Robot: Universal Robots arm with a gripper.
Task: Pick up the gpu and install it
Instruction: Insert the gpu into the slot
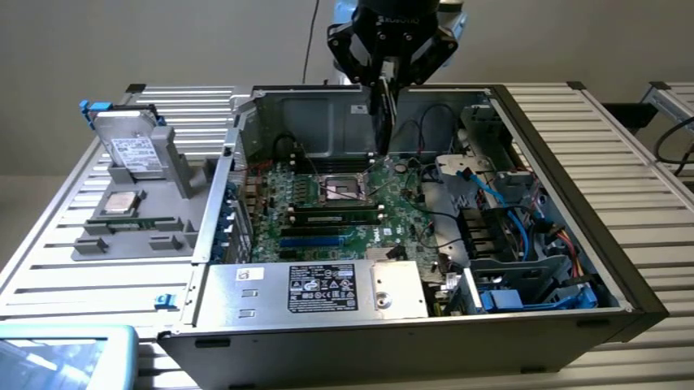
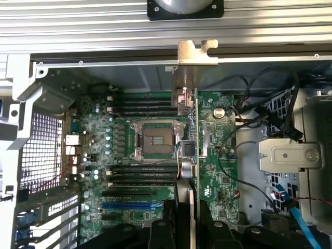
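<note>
The gripper (image 1: 388, 80) is clamped on the gpu (image 1: 384, 122), which hangs edge-down beneath it inside the open computer case (image 1: 564, 162). Just under the card's lower edge lies the motherboard (image 1: 412, 213), probably not yet touched. The CPU socket (image 1: 344, 188) sits beside that edge, with loose cables (image 1: 490, 188) crowding the other side.

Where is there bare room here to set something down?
Bare slatted table lies to the exterior view's right of the computer case, and a strip on the camera's side of the grey tray. Inside the case it is crowded: motherboard, cables, and the gripper holding the gpu above them.
</note>
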